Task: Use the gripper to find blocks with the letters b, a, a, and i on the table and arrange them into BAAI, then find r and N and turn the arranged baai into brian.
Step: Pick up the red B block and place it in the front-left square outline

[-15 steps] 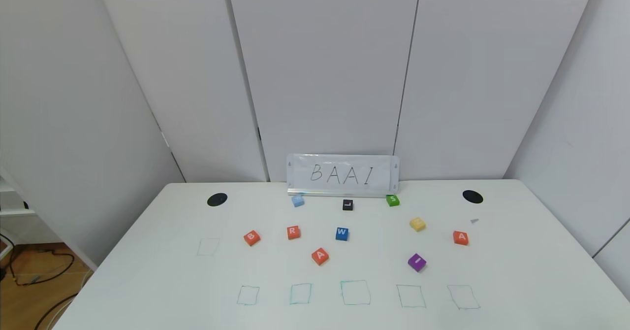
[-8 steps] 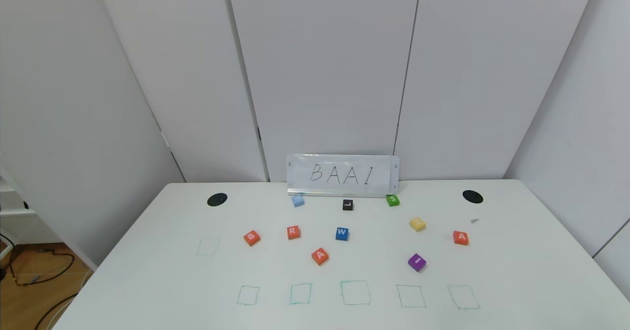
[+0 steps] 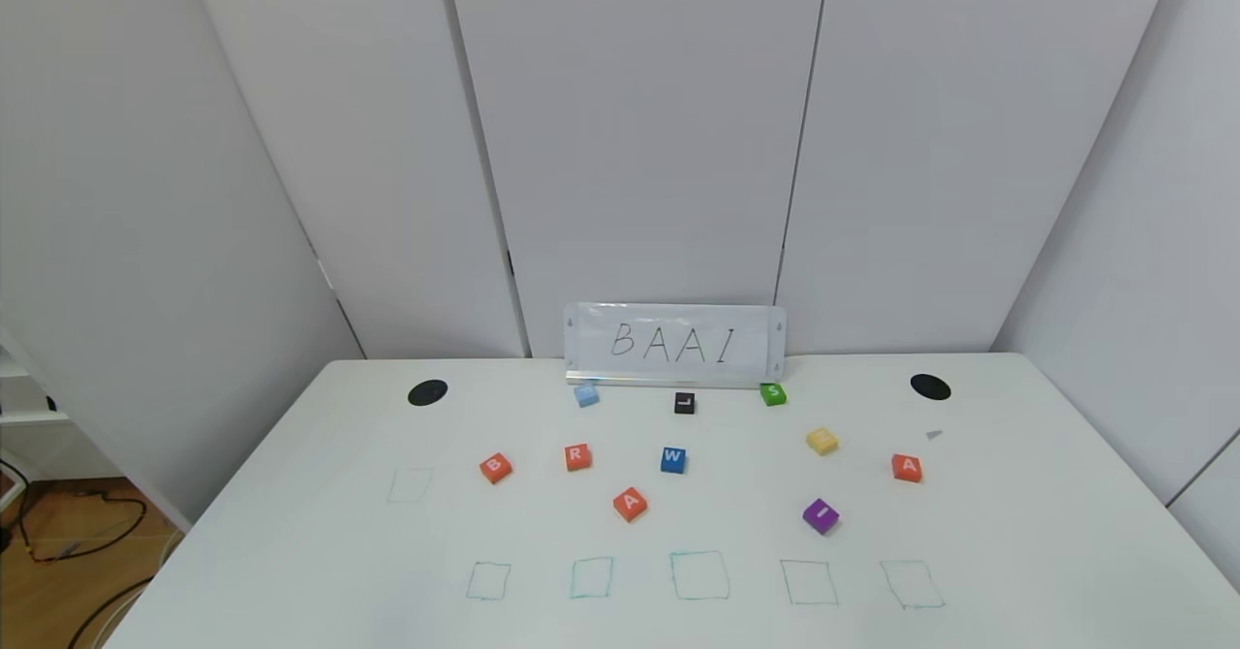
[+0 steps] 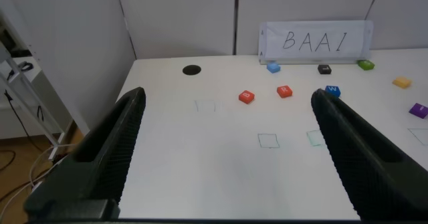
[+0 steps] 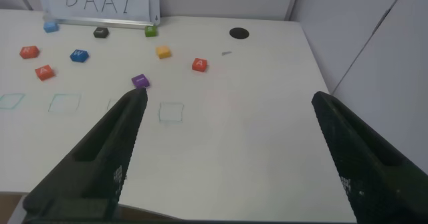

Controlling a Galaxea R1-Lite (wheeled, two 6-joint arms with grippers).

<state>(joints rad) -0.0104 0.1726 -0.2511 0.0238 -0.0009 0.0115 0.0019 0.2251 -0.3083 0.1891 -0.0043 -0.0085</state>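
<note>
Nothing has moved since the earlier frame: every block lies where it lay, and neither arm has entered my head view. On the worktop (image 3: 1017, 533), the B (image 3: 495, 468) sits toward the left edge, the R (image 3: 577, 456) just right of it, and one A (image 3: 630, 504) nearer the front edge. The W (image 3: 673, 459) lies mid-worktop. The second A (image 3: 907, 468) rests toward the right edge, with the purple I (image 3: 821, 515) nearer the front between the two As. Along the back edge, below the BAAI sign (image 3: 675, 342), stand a pale blue block (image 3: 586, 395), a black L (image 3: 685, 403) and a green S (image 3: 773, 394); a yellow block (image 3: 821, 441) lies just forward of the S. I cannot read the letters on the pale blue and yellow blocks, so the N is not located.

My left end effector (image 4: 224, 150) hangs off the front-left corner, fingers spread wide and holding nothing. My right end effector (image 5: 227, 150) hangs off the front-right corner, equally wide and bare.

I judge the task not yet begun, since the five green squares (image 3: 699, 574) along the front edge hold no blocks. The first step is still to come: fetching the B. That calls for my left arm to reach over the B, descend, close on it and carry it to the leftmost front square.
</note>
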